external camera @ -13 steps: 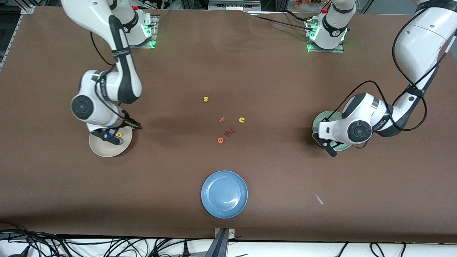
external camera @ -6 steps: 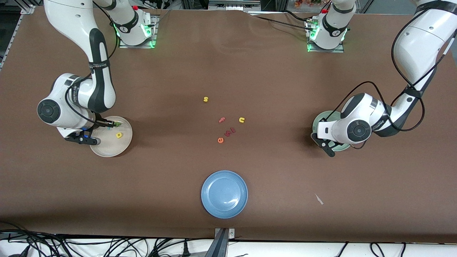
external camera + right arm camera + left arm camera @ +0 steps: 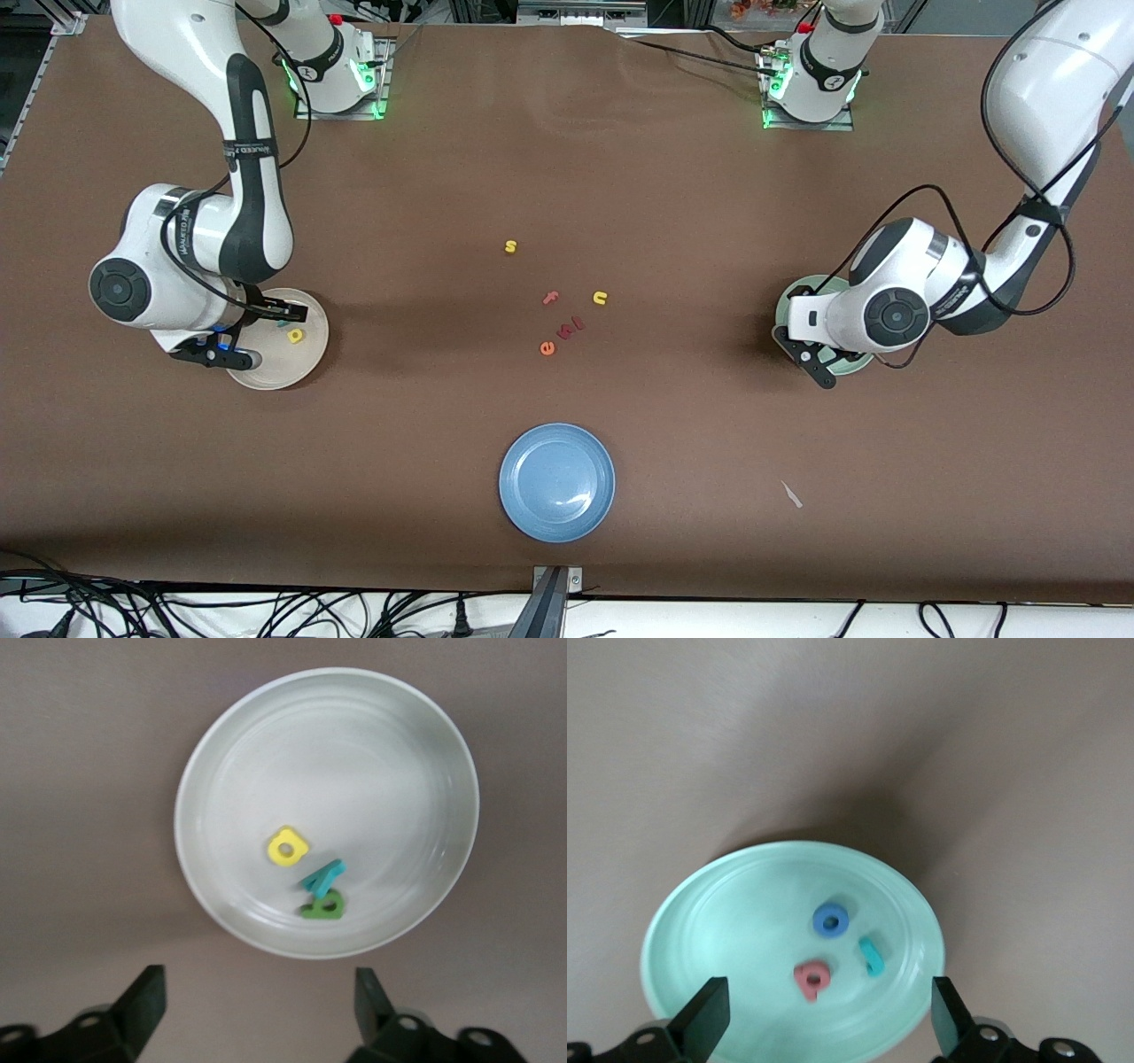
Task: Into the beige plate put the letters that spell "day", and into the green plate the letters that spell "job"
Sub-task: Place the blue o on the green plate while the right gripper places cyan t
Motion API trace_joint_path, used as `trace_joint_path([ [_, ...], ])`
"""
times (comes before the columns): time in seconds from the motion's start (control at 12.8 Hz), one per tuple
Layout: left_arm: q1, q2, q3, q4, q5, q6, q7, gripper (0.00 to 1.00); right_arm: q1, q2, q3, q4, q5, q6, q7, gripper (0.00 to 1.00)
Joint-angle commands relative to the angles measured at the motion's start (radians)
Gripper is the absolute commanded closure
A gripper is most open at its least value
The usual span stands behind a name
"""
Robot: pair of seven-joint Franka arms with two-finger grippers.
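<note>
Both grippers hang open and empty: right gripper (image 3: 252, 1010) over the beige plate (image 3: 416, 753) holding the d (image 3: 324, 904), a (image 3: 286, 847), y (image 3: 322, 875); left gripper (image 3: 824, 1019) over the green plate (image 3: 700, 921) holding j (image 3: 872, 956), o (image 3: 830, 920), b (image 3: 811, 978). Sorting looks done, so nothing needs gripping.

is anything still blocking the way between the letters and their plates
Nothing visible does. The yellow a, teal y and green d already lie in the beige plate; the blue o, red b and teal j lie in the green plate.
</note>
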Motion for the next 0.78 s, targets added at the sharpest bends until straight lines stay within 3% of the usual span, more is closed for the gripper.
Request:
trace_joint_path([
  [0.0,0.006,-0.112,-0.013,0.06,-0.126,-0.123,0.001,0.0,0.022,0.004,0.004,0.062,-0.001,-0.076,0.099,0.0],
  [0.31,-0.014,-0.141,-0.034,0.242,-0.238,-0.287,-0.034,0.0,0.065,-0.001,0.002,0.094,0.0,-0.135,0.174,0.0],
  [0.55,-0.025,-0.141,-0.093,0.373,-0.249,-0.411,-0.117,0.0,0.067,-0.001,0.002,0.183,0.0,-0.263,0.2,0.0],
  [0.7,-0.025,-0.144,-0.093,0.417,-0.25,-0.421,-0.117,0.0,0.071,-0.004,-0.001,0.232,-0.003,-0.332,0.2,0.0],
])
